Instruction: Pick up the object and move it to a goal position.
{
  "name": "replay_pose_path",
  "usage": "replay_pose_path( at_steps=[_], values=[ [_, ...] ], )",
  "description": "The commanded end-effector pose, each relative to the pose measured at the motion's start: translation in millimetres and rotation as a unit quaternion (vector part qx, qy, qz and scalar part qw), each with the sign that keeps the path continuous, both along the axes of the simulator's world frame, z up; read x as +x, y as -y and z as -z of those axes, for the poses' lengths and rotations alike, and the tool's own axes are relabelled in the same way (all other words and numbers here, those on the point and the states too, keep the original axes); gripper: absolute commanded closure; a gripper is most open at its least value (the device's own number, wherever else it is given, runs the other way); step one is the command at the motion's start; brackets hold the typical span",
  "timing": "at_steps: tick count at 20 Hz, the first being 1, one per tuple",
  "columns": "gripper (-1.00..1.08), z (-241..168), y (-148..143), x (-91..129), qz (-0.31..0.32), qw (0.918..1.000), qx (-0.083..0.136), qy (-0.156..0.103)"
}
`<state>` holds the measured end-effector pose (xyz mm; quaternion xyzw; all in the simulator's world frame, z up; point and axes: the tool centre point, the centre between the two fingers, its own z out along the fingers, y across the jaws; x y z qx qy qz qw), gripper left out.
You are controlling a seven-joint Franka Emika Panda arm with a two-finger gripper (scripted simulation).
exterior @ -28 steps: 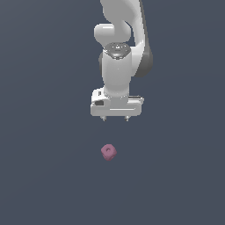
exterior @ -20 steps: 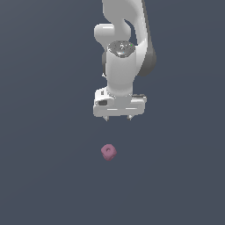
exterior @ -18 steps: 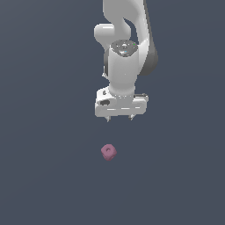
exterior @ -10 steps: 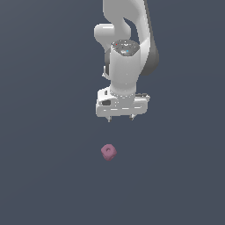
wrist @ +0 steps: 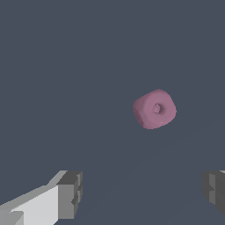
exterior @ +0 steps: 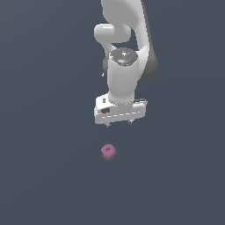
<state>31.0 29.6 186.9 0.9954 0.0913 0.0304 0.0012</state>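
Observation:
The object (exterior: 108,151) is a small pink-mauve blocky piece with bevelled corners and a round dimple, lying on the dark grey floor. My white gripper (exterior: 118,123) hangs above it, a little toward the exterior view's right, and does not touch it. In the wrist view the object (wrist: 154,109) lies ahead of my gripper (wrist: 143,193), whose grey fingertips (wrist: 70,194) stand wide apart with nothing between them. The gripper is open.
A uniform dark grey surface (exterior: 48,176) fills both views. The white arm (exterior: 125,52) rises from the gripper toward the top of the exterior view.
The gripper has turned slightly about its own axis and shifted a little toward the exterior view's right. The object has not moved.

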Motion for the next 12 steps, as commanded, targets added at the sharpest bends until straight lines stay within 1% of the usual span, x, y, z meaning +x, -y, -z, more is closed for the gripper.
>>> replay_pose_path(
  at_steps=[1, 6, 12],
  values=[
    [-0.92, 7.0, 3.4, 7.2, -0.019, 0.9998, -0.002, -0.003],
    [-0.92, 26.4, 12.7, 25.9, -0.070, 0.9975, -0.006, -0.009],
    [-0.92, 56.0, 27.3, 48.8, -0.140, 0.9899, -0.009, -0.019]
  ],
)
